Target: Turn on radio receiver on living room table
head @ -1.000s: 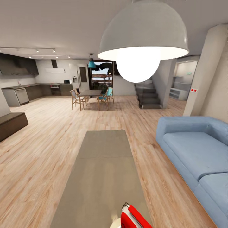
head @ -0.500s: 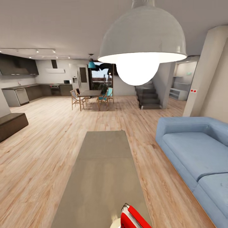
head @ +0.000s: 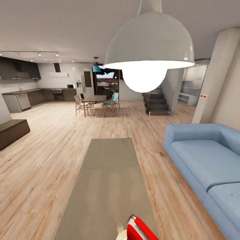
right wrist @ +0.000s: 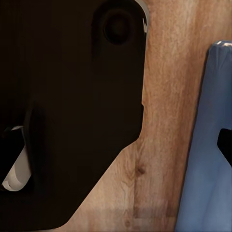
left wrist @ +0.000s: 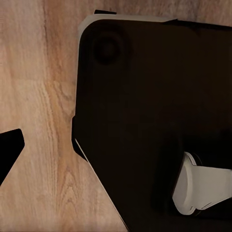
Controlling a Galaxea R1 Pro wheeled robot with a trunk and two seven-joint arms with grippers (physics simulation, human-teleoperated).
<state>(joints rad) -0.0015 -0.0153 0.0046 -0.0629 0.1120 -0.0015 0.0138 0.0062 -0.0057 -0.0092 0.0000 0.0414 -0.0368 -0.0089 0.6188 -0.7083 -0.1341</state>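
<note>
The red radio receiver with white sides and a thin wire handle stands on the near end of the table, cut off by the lower edge of the head view. The long grey-taupe table runs away from me across the living room's light plank floor. In the left wrist view one dark fingertip of my left gripper sits far out at the frame edge over the floor. One fingertip of my right gripper shows at the frame edge over the sofa. Both grippers hold nothing.
A blue sectional sofa lines the table's right side. The large white dome lamp hangs above the table. A dark bench stands at left. The dining table with chairs, kitchen and stairs lie beyond. My dark base shows under both wrists.
The whole head view has drifted slightly, so the camera has moved a little. The radio, the table and the sofa have not moved.
</note>
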